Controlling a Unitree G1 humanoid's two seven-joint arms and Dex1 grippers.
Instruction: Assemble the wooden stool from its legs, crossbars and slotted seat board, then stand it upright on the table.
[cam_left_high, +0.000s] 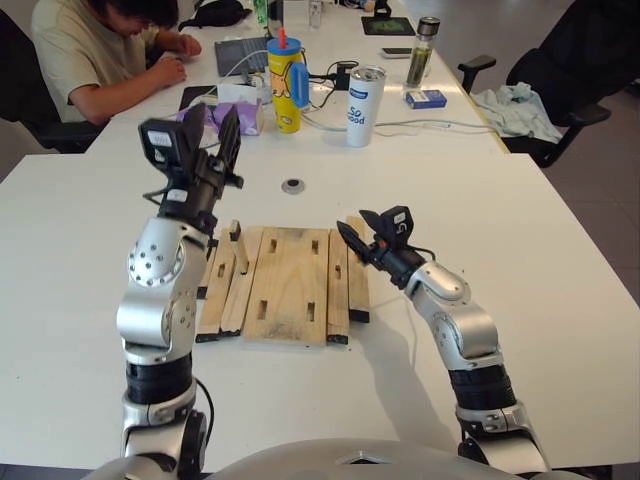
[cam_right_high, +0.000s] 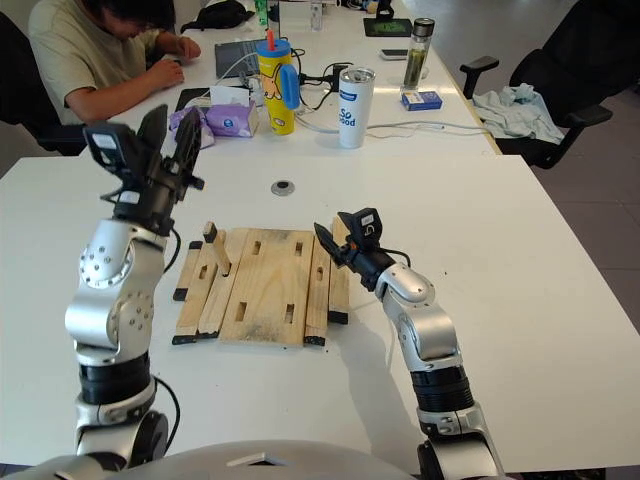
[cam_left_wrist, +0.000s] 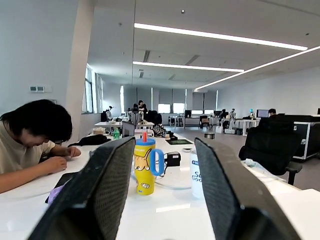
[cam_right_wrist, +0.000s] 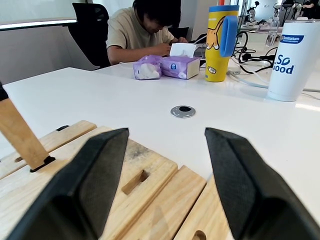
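Note:
The slotted seat board (cam_left_high: 290, 285) lies flat mid-table, with long wooden pieces (cam_left_high: 215, 290) against its left side and more (cam_left_high: 352, 280) against its right. A short wooden piece (cam_left_high: 238, 245) stands upright in a slot near the board's left edge; the right wrist view shows it too (cam_right_wrist: 22, 135). My left gripper (cam_left_high: 205, 135) is raised well above the table behind the board's left end, open and empty (cam_left_wrist: 165, 190). My right gripper (cam_left_high: 350, 238) hovers low over the right-hand pieces, open with nothing between its fingers (cam_right_wrist: 165, 175).
Behind the board are a round cable grommet (cam_left_high: 292, 186), a yellow tumbler (cam_left_high: 285, 85), a white cup (cam_left_high: 365, 105), tissue packs (cam_left_high: 240, 110) and cables. Bare white table (cam_left_high: 540, 260) spreads to the right, left and front.

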